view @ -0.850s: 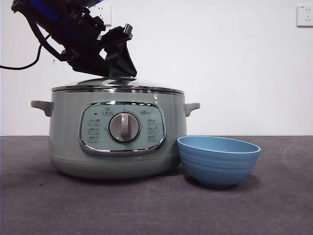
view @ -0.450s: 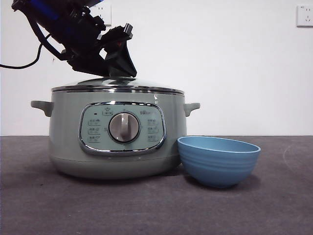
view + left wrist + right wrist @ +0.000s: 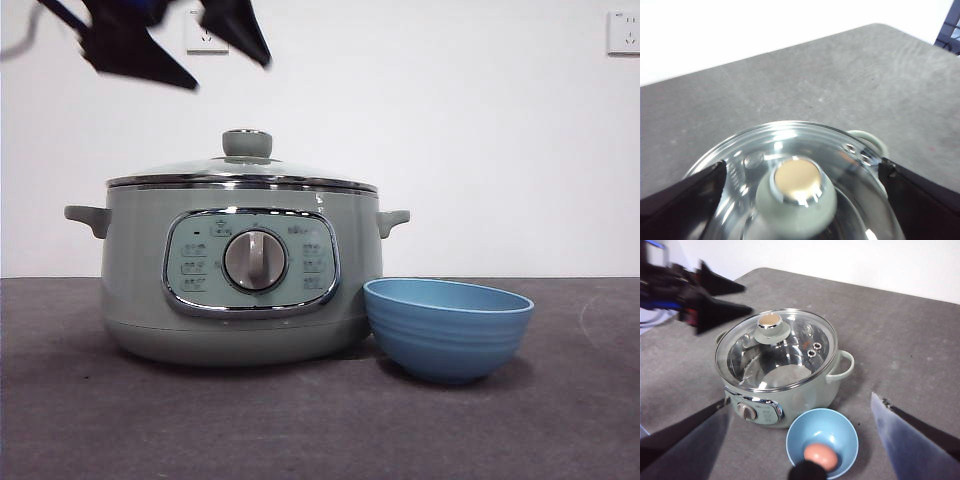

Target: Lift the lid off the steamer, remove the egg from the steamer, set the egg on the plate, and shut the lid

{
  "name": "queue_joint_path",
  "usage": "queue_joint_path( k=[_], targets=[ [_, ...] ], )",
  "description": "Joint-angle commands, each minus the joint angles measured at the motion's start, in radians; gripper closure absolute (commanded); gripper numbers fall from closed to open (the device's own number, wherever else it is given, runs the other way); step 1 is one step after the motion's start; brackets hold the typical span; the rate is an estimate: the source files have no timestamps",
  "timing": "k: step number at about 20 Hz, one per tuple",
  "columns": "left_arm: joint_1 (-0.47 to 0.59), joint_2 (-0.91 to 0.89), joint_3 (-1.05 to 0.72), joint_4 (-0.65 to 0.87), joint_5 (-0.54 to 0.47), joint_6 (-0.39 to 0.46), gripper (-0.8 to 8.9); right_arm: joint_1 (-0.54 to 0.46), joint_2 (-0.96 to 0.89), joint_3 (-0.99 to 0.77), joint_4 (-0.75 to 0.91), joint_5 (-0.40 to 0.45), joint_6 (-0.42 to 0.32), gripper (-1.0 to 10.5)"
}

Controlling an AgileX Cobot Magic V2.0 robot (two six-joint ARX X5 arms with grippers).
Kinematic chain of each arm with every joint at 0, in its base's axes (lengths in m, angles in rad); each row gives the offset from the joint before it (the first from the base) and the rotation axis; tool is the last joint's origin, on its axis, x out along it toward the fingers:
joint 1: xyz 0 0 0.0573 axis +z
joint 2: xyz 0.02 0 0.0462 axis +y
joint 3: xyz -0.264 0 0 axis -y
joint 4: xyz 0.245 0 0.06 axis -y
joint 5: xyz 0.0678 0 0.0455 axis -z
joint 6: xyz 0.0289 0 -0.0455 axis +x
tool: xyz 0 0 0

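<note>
Above the lid, seated on the steamer, hangs the left gripper, jaws apart and empty, while the egg lies in the plate.

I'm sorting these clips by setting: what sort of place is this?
Probably a lab or test bench, not a home kitchen: a bare grey table against a blank white wall with sockets, holding only a steamer and a blue bowl, with a robot gripper above.
</note>
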Motion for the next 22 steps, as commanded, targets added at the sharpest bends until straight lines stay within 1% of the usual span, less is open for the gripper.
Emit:
queue_joint_path(
  k=[1, 3, 7, 8, 11, 13, 14, 15, 16, 22],
  targets=[
    [-0.002, -0.111, -0.002, -0.127, 0.006, -0.016, 2.18, 0.002, 0.0, -0.004, -0.022, -0.002, 0.01, 4.7],
    [-0.002, -0.193, -0.002, -0.239, 0.024, -0.035, 2.2, 0.002, 0.002, -0.004, -0.065, -0.002, 0.01, 4.8],
    [-0.002, -0.334, -0.002, -0.435, 0.109, -0.068, 2.23, 0.002, 0.002, -0.004, -0.169, -0.003, 0.01, 4.8],
    [-0.002, -0.367, -0.002, -0.483, 0.122, -0.069, 2.52, 0.002, 0.002, -0.004, -0.196, -0.005, 0.01, 4.9],
    [-0.002, -0.44, -0.002, -0.594, 0.158, -0.07, 4.28, 0.002, 0.001, -0.004, -0.257, -0.06, 0.011, 6.1],
    [-0.002, -0.475, -0.002, -0.661, 0.186, -0.07, 5.76, 0.001, 0.001, -0.004, -0.291, -0.114, 0.016, 7.3],
    [-0.002, -0.495, -0.002, -0.703, 0.194, -0.07, 7.03, 0.002, 0.001, -0.004, -0.311, -0.141, 0.018, 8.3],
    [-0.002, -0.509, -0.002, -0.732, 0.193, -0.071, 7.83, 0.001, 0.001, -0.004, -0.323, -0.16, 0.018, 9.2],
    [-0.002, -0.517, -0.002, -0.756, 0.193, -0.07, 8.26, 0.002, 0.001, -0.004, -0.334, -0.161, 0.018, 9.6],
    [-0.002, -0.518, -0.002, -0.779, 0.188, -0.069, 8.21, 0.001, 0.001, -0.004, -0.341, -0.153, 0.021, 9.5]
  ],
)
